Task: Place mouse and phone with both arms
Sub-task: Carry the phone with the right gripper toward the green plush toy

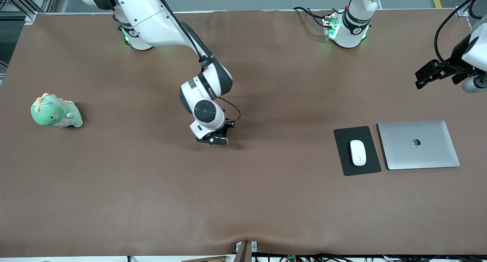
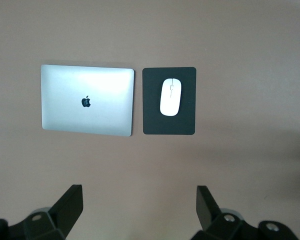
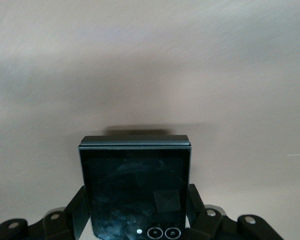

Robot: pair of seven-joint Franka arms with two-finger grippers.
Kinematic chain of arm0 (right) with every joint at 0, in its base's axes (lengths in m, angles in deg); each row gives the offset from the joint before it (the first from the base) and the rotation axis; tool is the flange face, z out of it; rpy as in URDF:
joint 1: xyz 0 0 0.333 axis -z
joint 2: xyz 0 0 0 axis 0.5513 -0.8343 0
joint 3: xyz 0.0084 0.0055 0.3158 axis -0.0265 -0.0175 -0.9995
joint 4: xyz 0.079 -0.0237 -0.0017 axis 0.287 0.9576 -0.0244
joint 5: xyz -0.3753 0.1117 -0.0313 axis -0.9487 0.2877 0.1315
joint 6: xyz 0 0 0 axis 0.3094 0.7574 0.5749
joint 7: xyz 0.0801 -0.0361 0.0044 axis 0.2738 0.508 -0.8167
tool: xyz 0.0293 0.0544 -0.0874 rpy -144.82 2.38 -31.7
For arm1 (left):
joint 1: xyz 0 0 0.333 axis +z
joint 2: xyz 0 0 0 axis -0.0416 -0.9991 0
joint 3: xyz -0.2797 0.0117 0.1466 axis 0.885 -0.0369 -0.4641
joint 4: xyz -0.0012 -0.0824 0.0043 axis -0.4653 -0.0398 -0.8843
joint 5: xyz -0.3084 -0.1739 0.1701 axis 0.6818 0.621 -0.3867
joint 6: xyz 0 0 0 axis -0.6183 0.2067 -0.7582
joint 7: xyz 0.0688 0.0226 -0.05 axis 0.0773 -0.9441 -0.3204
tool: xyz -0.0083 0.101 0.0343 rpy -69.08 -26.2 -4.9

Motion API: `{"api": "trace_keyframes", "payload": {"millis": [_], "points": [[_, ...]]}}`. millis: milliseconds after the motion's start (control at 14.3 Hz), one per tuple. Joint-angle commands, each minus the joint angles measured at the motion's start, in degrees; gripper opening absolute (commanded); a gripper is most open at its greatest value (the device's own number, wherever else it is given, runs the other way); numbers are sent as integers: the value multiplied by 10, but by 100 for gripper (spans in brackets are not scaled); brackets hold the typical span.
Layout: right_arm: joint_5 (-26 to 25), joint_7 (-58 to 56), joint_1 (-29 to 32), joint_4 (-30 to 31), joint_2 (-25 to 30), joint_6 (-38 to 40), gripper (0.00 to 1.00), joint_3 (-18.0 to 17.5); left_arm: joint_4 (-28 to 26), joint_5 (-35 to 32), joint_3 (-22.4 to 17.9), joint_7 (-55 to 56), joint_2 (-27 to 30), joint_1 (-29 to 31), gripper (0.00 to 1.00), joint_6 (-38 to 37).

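Two grippers: I'm clamping right gripper (image 3: 137, 220) across glossy black square phone (image 3: 136, 187) edges, slippery, stiff; left gripper (image 2: 140, 212) hanging wide over table.

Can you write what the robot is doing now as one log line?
right claw: shut on phone, mid-table | left claw: open, waiting | mouse: on pad beside laptop

White arms (image 1: 152, 14), black bands, green-lit bases.
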Motion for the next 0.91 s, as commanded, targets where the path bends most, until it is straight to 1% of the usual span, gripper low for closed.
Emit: {"api": "trace_keyframes", "payload": {"millis": [0,140,349,419,558,628,767,837], "points": [[-3,-39,54,31,75,61,0,-7,-14,12,7,-4,16,9,100,-5],[-5,-74,82,98,135,56,0,-7,-13,12,8,-4,15,7,100,-5],[-23,-113,137,170,205,59,0,-7,-10,13,9,-5,15,4,100,-6],[-24,-133,146,190,222,56,0,-6,-10,12,9,-6,16,4,100,-6],[-57,-153,169,219,244,47,0,-7,-10,12,9,-7,15,4,100,-5],[-67,-155,171,233,256,44,0,-6,-10,12,9,-8,15,4,100,-5],[-70,-169,201,256,277,41,0,-7,-8,12,9,-7,13,4,100,-4],[-70,-202,218,267,286,41,0,-7,-9,12,9,-7,12,4,100,-2]]}}
